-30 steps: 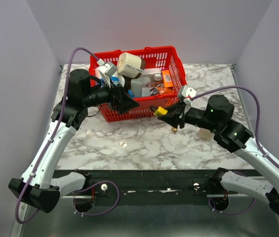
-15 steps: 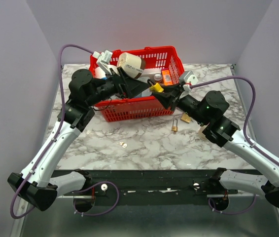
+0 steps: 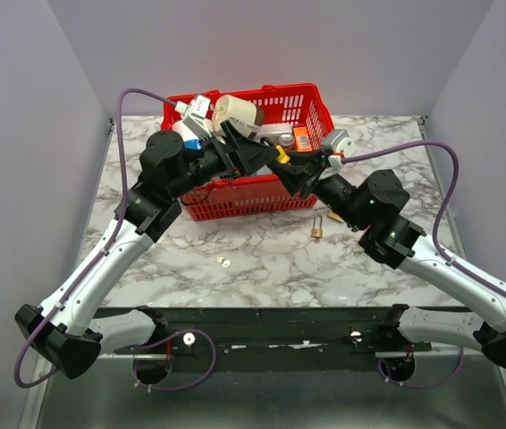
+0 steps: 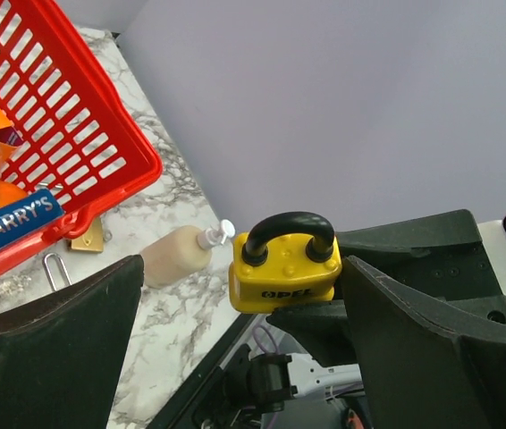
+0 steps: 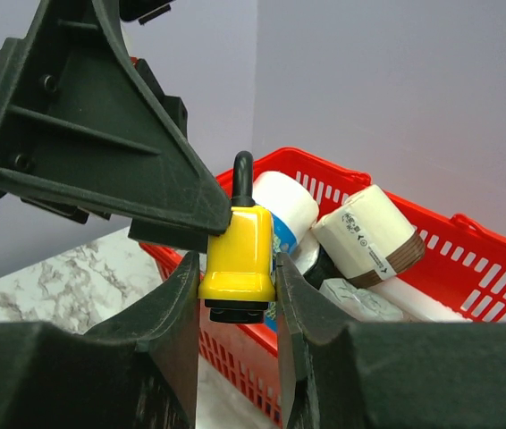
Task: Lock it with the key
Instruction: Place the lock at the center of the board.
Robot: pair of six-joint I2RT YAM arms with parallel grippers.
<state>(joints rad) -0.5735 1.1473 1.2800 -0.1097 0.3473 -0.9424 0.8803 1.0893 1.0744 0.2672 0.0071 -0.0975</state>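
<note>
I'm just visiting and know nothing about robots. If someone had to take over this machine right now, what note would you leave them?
Left tool: open, with one finger on either side of the yellow padlock, not gripping it.
Right tool: shut on the yellow padlock, holding it in the air by the red basket.
On the table: a small metal piece, possibly the key, and a brass padlock.
Done: the yellow padlock is lifted.
Left: no key shows in it, so the key needs fetching, inserting and turning.

padlock (image 5: 238, 255): glossy yellow plastic casing | basket (image 3: 244, 202): red plastic mesh | table (image 3: 262, 261): polished marble-look top
</note>
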